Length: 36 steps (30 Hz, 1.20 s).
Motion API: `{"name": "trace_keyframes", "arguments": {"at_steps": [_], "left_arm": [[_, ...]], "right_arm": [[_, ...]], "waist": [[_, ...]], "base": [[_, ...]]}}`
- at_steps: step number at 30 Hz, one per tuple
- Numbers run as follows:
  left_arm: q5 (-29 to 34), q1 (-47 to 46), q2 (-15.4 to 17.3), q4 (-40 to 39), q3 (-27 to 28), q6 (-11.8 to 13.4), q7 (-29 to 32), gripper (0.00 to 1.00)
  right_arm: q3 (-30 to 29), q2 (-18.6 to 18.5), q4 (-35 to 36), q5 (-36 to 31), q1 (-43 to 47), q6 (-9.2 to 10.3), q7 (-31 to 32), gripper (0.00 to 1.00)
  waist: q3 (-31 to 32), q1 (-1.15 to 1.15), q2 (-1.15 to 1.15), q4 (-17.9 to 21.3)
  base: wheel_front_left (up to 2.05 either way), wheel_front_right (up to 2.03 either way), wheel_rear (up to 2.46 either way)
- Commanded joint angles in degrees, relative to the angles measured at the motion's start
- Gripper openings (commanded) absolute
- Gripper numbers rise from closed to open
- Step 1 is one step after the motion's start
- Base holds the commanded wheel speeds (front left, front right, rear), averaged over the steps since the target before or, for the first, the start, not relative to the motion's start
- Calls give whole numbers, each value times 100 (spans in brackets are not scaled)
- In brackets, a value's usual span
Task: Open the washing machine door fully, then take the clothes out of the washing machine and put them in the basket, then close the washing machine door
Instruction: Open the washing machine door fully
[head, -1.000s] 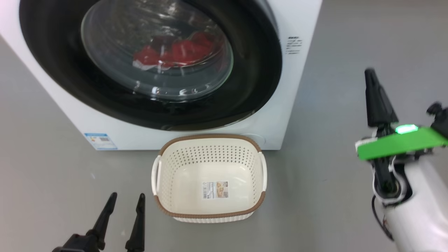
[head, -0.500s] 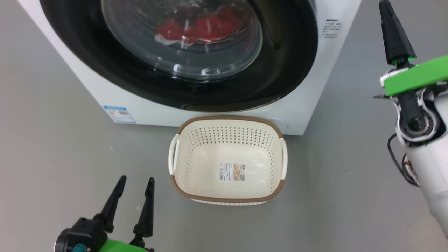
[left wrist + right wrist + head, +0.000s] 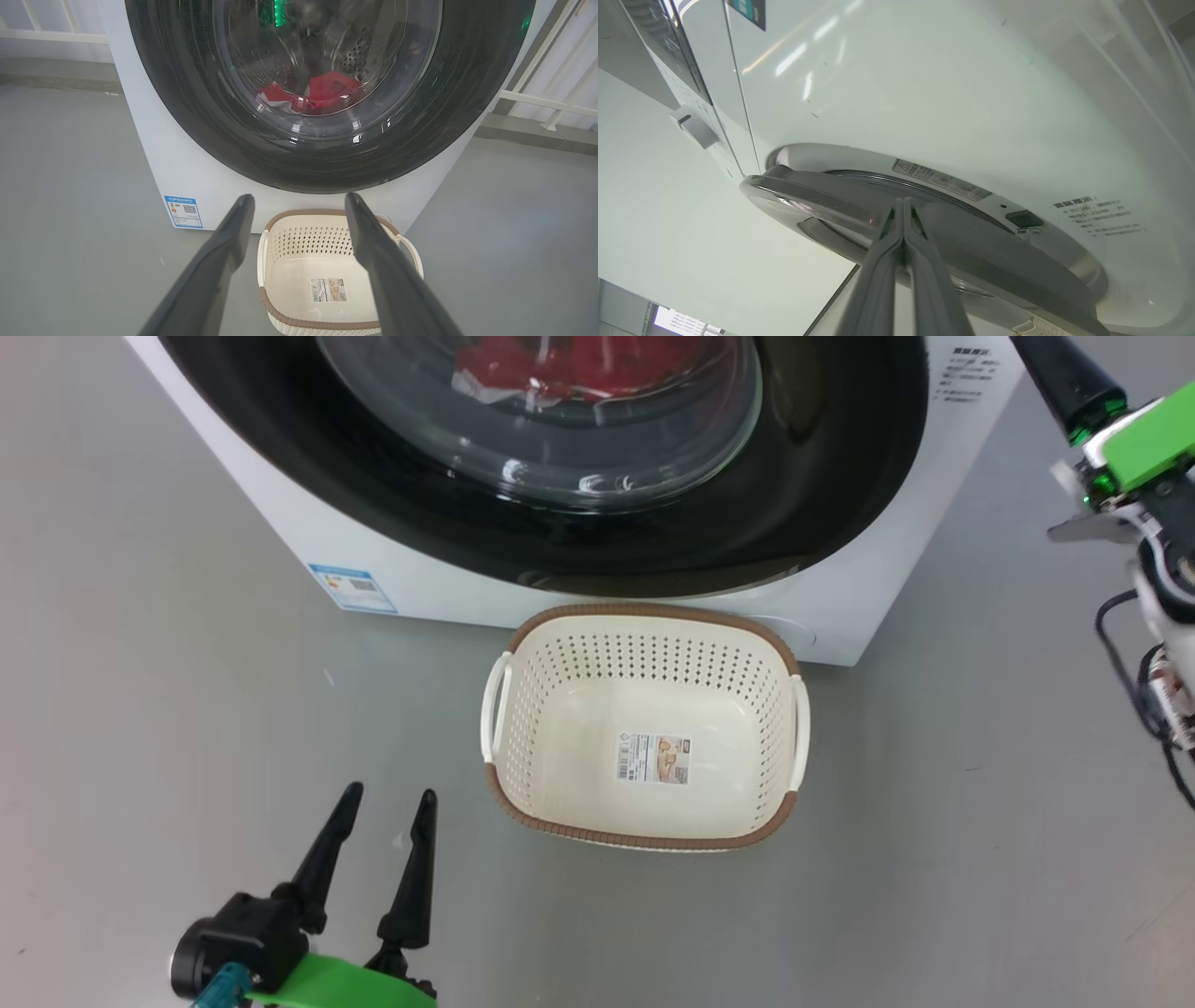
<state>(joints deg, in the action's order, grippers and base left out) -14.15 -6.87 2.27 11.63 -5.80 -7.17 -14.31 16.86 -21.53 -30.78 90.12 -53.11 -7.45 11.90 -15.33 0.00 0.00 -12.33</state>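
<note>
The washing machine (image 3: 439, 597) stands at the top of the head view. Its door (image 3: 822, 476) lies against its front, and the red clothes (image 3: 579, 359) show through the glass. The basket (image 3: 653, 613) sits empty on the floor just before the machine. My left gripper (image 3: 389, 795) is open, held above the floor left of the basket in the head view. In the left wrist view its fingers (image 3: 238, 224) frame the basket (image 3: 303, 242), the door (image 3: 177, 116) and the clothes (image 3: 322, 91). My right gripper (image 3: 1032, 350) is shut beside the machine's right side. Its tips (image 3: 903, 205) sit at the door's (image 3: 980, 252) rim edge.
Grey floor surrounds the machine and basket. A blue label (image 3: 353, 586) marks the machine's lower left corner. White railing (image 3: 537, 98) runs behind the machine on the right. A small handle (image 3: 691, 126) juts from the control panel above the door.
The head camera has shifted, sliding the machine and basket up and right in the picture. My right gripper has come closer to the machine's right side. Left gripper stays open.
</note>
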Motion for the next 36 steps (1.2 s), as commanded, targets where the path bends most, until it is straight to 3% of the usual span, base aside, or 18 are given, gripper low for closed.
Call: {"name": "trace_keyframes", "arguments": {"at_steps": [1, 14, 26, 36], "left_arm": [[-18, -163, 61, -114, 153, -30, -69, 100], [-67, -293, 61, -108, -18, -31, -69, 100], [-165, -441, 61, -107, -109, -31, -69, 100], [-196, -440, 61, -96, -104, -32, -69, 100]], "right_arm": [[-35, -33, 71, 117, -161, -3, 147, 0], [-102, -77, -938, 777, -989, -3, 1670, 0], [46, -7, -1441, 776, -1581, -3, 2217, 0], [169, 89, -1477, 806, -1415, -3, 2664, 0]], "waist": [[-73, 0, 0, -63], [-360, 0, 0, -220], [-586, 0, 0, -319], [-507, 0, 0, -294]], "base": [[0, 0, 0], [0, 0, 0], [0, 0, 0], [0, 0, 0]]}}
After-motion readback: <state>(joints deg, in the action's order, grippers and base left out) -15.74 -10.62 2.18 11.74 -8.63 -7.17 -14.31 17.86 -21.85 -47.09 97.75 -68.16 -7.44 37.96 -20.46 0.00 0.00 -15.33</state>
